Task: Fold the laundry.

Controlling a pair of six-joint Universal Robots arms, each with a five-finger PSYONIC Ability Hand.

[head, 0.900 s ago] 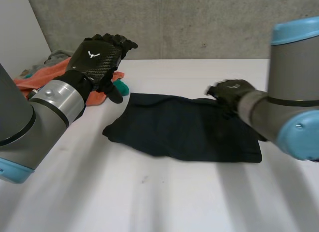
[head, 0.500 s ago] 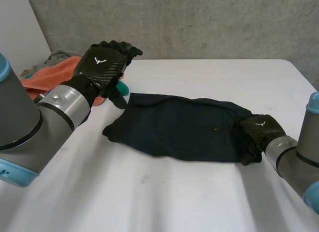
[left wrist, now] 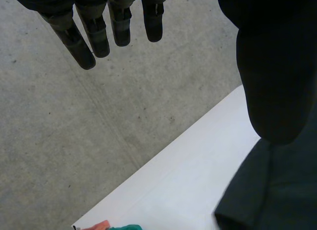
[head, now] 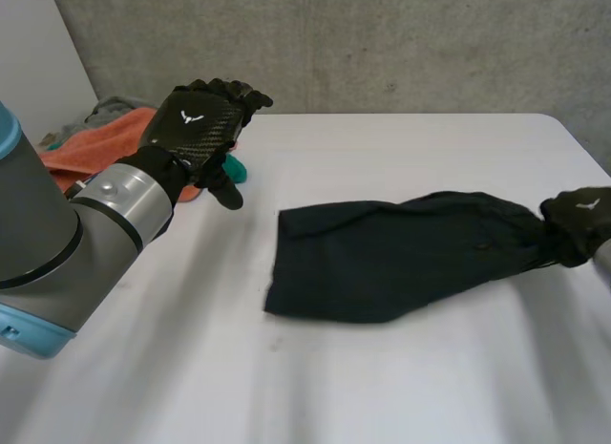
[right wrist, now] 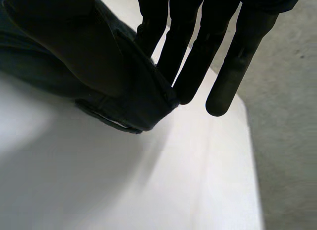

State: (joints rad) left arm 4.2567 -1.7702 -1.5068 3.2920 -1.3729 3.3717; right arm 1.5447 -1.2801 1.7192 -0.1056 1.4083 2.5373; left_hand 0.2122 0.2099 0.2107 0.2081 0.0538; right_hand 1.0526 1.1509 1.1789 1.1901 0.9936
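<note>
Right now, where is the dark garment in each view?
Head view: dark garment lies on the white table, one end in the right hand.
Left wrist view: dark garment by the thumb of the left hand.
Right wrist view: dark garment pinched between thumb and fingers.
Shared landmark: white table.

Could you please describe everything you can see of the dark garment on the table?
The dark garment is navy-black, soft cloth lying stretched across the white table, wide at its free end and bunched narrow toward the right hand, which pinches that end between thumb and straight fingers. A thick hem shows there. Nothing else touches it.
</note>
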